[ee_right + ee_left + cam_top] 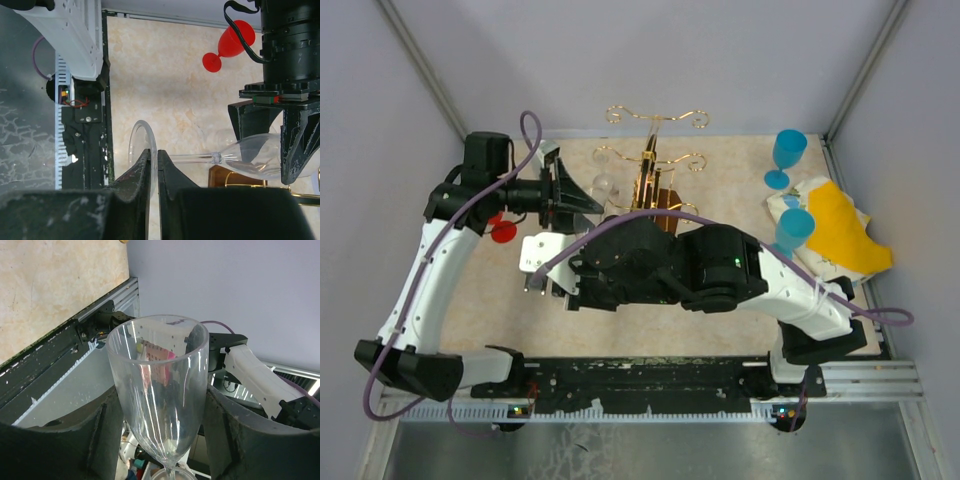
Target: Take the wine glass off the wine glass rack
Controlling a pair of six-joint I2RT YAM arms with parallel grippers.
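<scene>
A clear wine glass [250,152] lies on its side in the air, held at both ends. My left gripper [162,405] is shut on its bowl [157,385], a finger [100,435] against each side. My right gripper [154,167] points mostly sideways, tilted somewhat down, and is shut on the glass's round foot [137,145], which stands edge-on between the pads. The wine glass rack [655,165], gold wire on a brown base [235,175], stands just beyond the bowl. In the top view the left gripper [582,200] is beside the rack and the right arm hides the right gripper's fingers.
A red plastic glass [502,232] lies on the table at the left, also in the right wrist view [232,40]. Two blue glasses [788,150] [795,228] and a yellow cloth [845,235] are at the right. The black rail [650,375] runs along the near edge.
</scene>
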